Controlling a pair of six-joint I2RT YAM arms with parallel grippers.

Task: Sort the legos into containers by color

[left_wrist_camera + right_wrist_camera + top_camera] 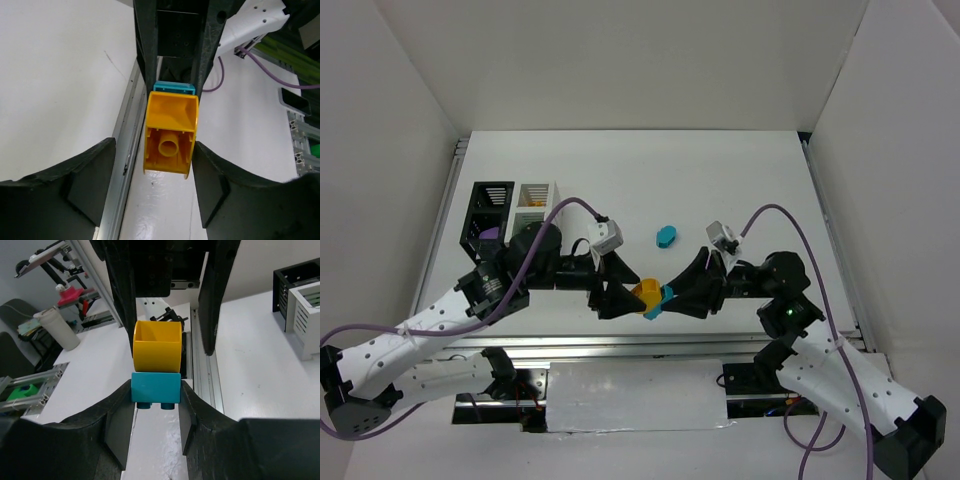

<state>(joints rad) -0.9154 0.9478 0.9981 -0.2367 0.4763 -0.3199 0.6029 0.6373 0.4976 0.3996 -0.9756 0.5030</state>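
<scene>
A yellow-orange brick (644, 292) is stuck to a teal brick (664, 298), and the pair is held above the table's near edge between both grippers. My right gripper (155, 390) is shut on the teal brick (155, 388), with the yellow brick (157, 347) sticking out ahead of it. My left gripper (154, 145) is open around the yellow brick (170, 135): one finger touches its side and the other stands off with a gap. Another teal rounded brick (666, 236) lies on the table. The black container (488, 205) and the white container (535, 198) stand at the far left.
The black container holds something purple (490, 232) and the white one something yellow-orange (532, 206). A metal rail (620, 345) runs along the table's near edge under the grippers. White walls close in the sides and back.
</scene>
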